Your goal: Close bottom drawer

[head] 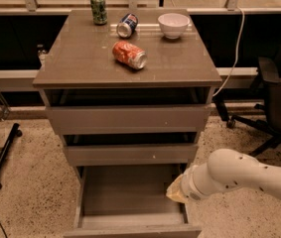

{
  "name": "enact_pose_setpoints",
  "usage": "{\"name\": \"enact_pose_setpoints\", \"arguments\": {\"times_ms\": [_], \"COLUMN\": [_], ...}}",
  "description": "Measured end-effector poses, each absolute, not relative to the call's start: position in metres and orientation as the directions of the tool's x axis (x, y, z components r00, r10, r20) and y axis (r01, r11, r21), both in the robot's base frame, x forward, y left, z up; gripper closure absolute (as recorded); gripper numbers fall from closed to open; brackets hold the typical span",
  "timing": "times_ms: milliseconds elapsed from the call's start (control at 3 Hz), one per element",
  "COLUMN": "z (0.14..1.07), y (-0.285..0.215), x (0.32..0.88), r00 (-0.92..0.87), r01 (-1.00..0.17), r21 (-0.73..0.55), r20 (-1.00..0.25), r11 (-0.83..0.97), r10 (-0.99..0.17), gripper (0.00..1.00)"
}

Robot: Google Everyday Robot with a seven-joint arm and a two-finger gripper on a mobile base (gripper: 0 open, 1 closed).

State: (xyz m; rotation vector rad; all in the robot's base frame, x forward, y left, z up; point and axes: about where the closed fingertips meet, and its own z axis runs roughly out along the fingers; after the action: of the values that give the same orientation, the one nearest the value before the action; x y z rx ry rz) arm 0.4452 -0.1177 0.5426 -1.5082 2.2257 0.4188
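The bottom drawer [130, 197] is the lowest of three taupe-grey drawers and stands pulled far out, its smooth grey inside bare. Its flat front [135, 230] runs along the lower edge of the view. My white arm [239, 175] reaches in from the right. My gripper [175, 191] shows as a yellowish tip at the drawer's right side wall, near its front corner. The arm's wrist hides most of it.
On the cabinet top [80, 58] lie a red can [129, 54] and a blue can [127, 25]; a green can [99, 8] stands upright, and there is a white bowl [173, 24]. A black office chair [274, 103] is at the right. A black stand leg [3, 155] lies at the left.
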Motion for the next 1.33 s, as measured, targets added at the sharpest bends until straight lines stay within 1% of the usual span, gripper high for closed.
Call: {"name": "enact_pose_setpoints", "arguments": {"times_ms": [667,1000,1333], "z": [0.486,0.447,0.447], "y": [-0.126,-0.129,-0.129], "x": [0.441,0.441,0.441], "r00": [-0.417,-0.461,-0.461], "r01": [-0.893,-0.873,-0.873], "r21": [0.094,0.162,0.162], "r20": [-0.543,-0.585,-0.585], "r11": [0.441,0.46,0.46], "r10": [-0.729,-0.668,-0.668], "gripper": [1.0,1.0,1.0]}}
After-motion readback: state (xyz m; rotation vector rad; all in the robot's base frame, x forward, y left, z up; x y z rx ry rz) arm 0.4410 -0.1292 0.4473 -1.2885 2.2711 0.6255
